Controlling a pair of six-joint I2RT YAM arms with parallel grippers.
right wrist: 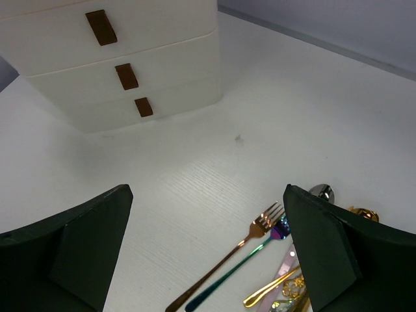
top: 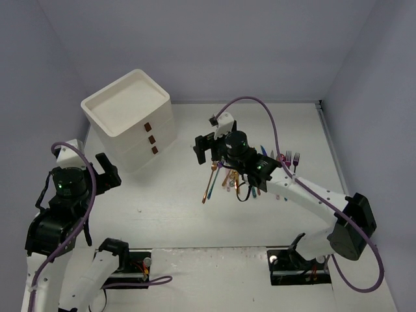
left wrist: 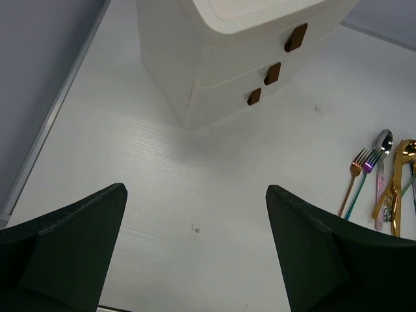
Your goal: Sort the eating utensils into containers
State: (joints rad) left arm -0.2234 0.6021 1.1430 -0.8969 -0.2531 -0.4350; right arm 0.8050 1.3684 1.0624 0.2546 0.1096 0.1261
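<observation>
Since the utensil pile (top: 233, 181) lies on the worktop (top: 169, 214) just under my right hand (top: 209, 153) and well off to the right of my left hand (top: 88, 164), the right arm is the obvious pick; both hands are spread wide with nothing in them. Closest to it are a copper fork (right wrist: 265, 221) and a teal-purple fork (right wrist: 279, 229), slim, shiny, side by side, long axes slanting across the finger gap, tines ahead-right. The drawers (right wrist: 130, 71) sit ahead-left and all three look shut, so I reckon one needs opening first.

left tool (left wrist: 195, 195), right tool (right wrist: 207, 192) wide open
</observation>
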